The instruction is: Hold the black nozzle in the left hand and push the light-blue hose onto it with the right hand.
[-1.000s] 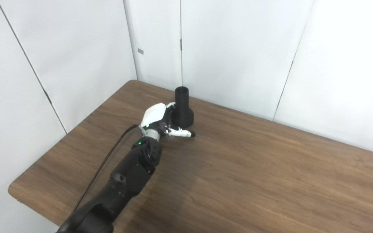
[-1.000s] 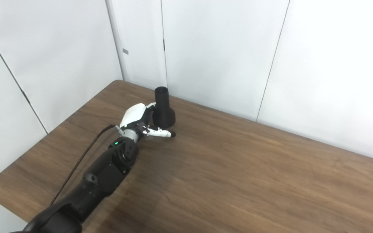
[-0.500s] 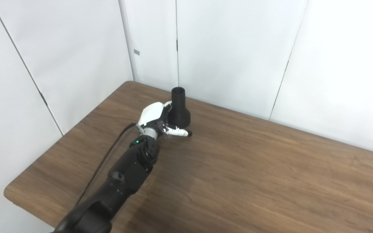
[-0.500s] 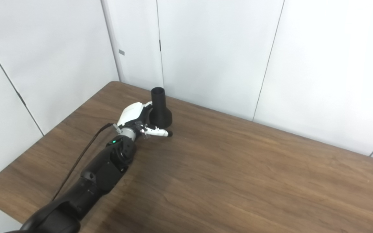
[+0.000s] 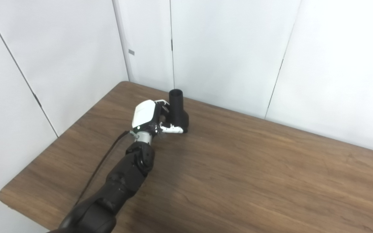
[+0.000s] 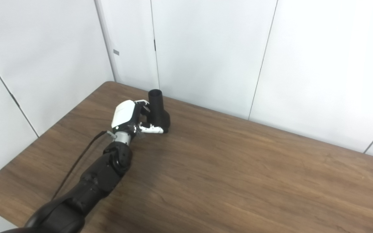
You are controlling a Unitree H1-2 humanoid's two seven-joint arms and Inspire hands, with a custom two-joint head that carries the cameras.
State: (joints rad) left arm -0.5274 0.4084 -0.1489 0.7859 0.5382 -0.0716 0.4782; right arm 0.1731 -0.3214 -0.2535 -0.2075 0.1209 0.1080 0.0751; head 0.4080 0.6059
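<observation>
Left robot hand [image 5: 149, 116], white shell with black-jointed white fingers, on the dark arm coming in from the lower left, sits at the far left corner of the brown wood-grain table [image 5: 244, 174].

Change over the last second: the thumb, earlier splayed flat along the table in front of the part, now lies curled against the flared base of the black plastic nozzle [image 5: 177, 110], and the fingers have come round its left side. The robot hand has also rolled more upright. The whole picture has drifted leftward too, so the head camera has moved; the nozzle itself seems not to have travelled on the table.

State now: the robot hand is wrapped on the nozzle's lower body, thumb in front and fingers behind. The nozzle stands upright on the table close to the white wall panels [image 5: 225, 48], narrow open end up, base apparently still on the surface.

Judgement: the grasp looks just made and the lift is not yet done.

The right robot hand and the light-blue hose appear in neither view, so the push-on step waits on both.
</observation>
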